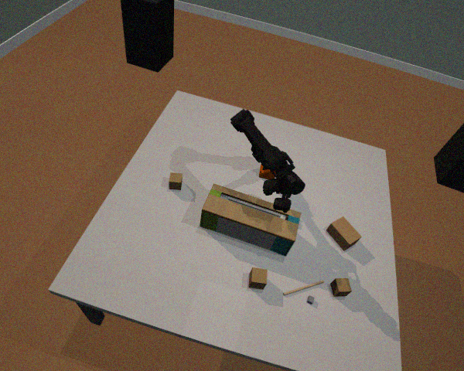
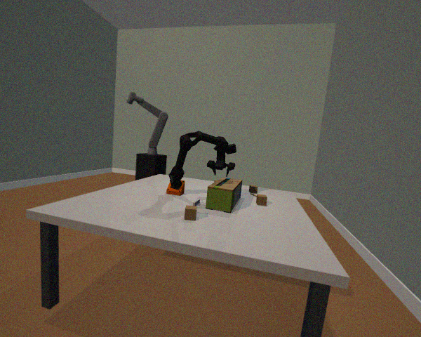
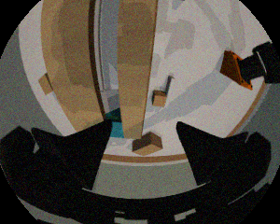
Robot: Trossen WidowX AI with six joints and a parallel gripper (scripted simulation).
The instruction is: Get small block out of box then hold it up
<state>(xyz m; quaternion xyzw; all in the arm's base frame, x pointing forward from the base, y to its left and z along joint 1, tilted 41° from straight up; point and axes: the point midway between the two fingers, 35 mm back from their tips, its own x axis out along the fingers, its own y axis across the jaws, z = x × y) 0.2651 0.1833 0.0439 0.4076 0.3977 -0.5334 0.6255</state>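
The box [image 1: 244, 216] [image 2: 219, 198] [image 3: 136, 61] stands upright on the table, with a wooden top, a long slot, a green end and a teal end. A pale shelf strip [image 1: 248, 205] shows through the slot. A small light patch lies in the slot near the teal end; I cannot tell whether it is the block. My gripper [image 1: 282, 205] [image 2: 221, 175] [image 3: 146, 124] is open and points down above the back part of the box top, towards the teal end. Nothing shows between its fingers, and in the exterior view the fingertips are above the top.
Wooden blocks [image 1: 175, 181] [image 1: 258, 278] [image 1: 340, 287] [image 1: 343, 233] stand around the box. A thin stick [image 1: 303, 288] and a small grey cube [image 1: 310, 300] lie in front. The arm's orange base [image 1: 266, 171] [image 2: 175, 188] [image 3: 234, 70] is behind the box.
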